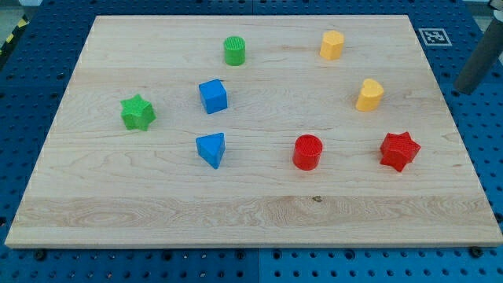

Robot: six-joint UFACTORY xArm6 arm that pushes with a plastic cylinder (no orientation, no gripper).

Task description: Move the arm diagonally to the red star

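Observation:
The red star (pixel 399 151) lies near the right edge of the wooden board (pixel 251 212), toward the view's bottom. My dark rod enters at the view's right edge, and my tip (pixel 464 89) sits off the board over the blue pegboard. The tip is up and to the right of the red star, well apart from it. The nearest block to the tip is a yellow block (pixel 369 95), to its left.
A red cylinder (pixel 307 152) lies left of the star. Another yellow block (pixel 332 45) is near the top. A green cylinder (pixel 234 50), blue cube (pixel 213 96), blue triangular block (pixel 211 148) and green star (pixel 138 112) lie on the left half.

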